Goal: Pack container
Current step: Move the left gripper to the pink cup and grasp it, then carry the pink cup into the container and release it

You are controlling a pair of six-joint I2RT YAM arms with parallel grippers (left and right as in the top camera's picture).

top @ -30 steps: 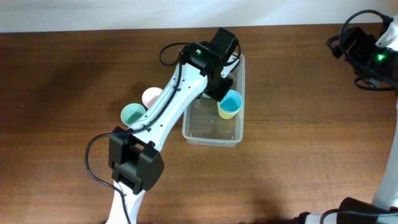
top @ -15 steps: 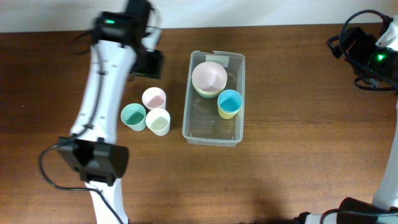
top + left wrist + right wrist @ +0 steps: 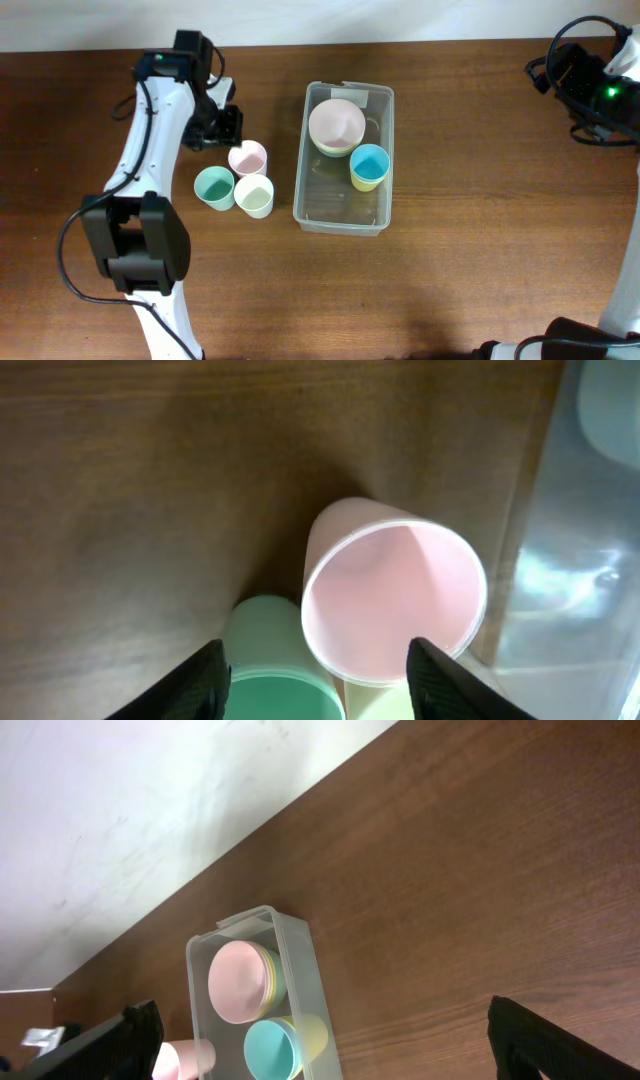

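Observation:
The clear container (image 3: 343,215) stands mid-table with a white label at its far end. It holds stacked bowls with a pink one on top (image 3: 336,125) and a blue cup nested in a yellow one (image 3: 369,166). Left of it stand a pink cup (image 3: 247,158), a green cup (image 3: 213,186) and a pale cream cup (image 3: 255,195). My left gripper (image 3: 222,128) is open just beyond the pink cup (image 3: 392,603), its fingers either side of the cups below. My right gripper (image 3: 585,85) is open and empty, raised at the far right. The container also shows in the right wrist view (image 3: 305,975).
A white wall runs along the table's far edge (image 3: 150,830). The container's wall (image 3: 570,570) lies right beside the pink cup. Bare wood spreads around the cups and container.
The left arm has left the container, swung far left, then come back down toward the pink cup. The pink bowl stack is now uncovered in the container. The right arm has not moved.

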